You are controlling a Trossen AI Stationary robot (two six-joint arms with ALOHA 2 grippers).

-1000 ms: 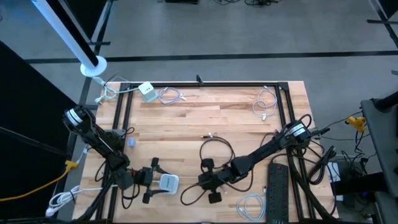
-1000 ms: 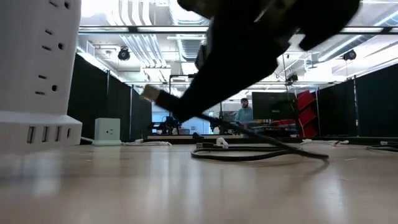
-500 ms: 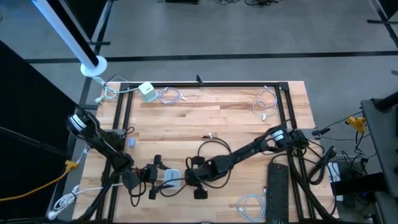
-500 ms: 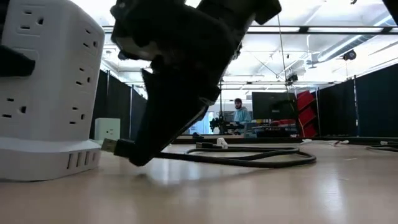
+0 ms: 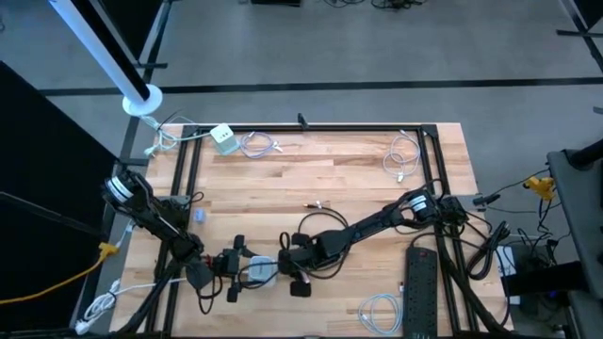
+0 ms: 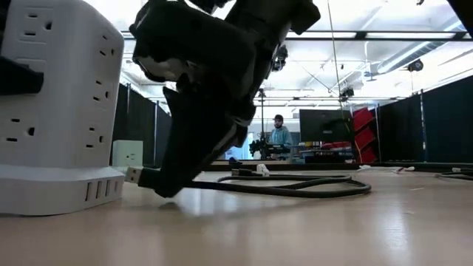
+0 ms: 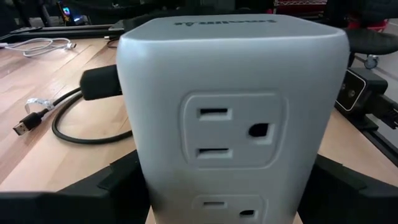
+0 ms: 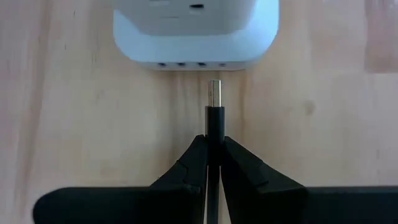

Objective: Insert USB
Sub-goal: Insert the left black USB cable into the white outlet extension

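The right gripper (image 8: 212, 163), clamped on the USB plug (image 8: 214, 106), points its long axis straight at the port row along the base of the power tower (image 8: 196, 31), just short, perhaps slightly off a slot, while the left gripper (image 5: 231, 271) braces the tower between spread fingers.

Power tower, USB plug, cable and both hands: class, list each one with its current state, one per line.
Power tower: upright on the table, gripped between the left hand's fingers.
USB plug: not yet inserted, lined up just short of the tower's base ports.
Black cable: looped loosely on the table behind the plug.
Left hand: closed around the tower's sides.
Right hand: shut on the USB plug.
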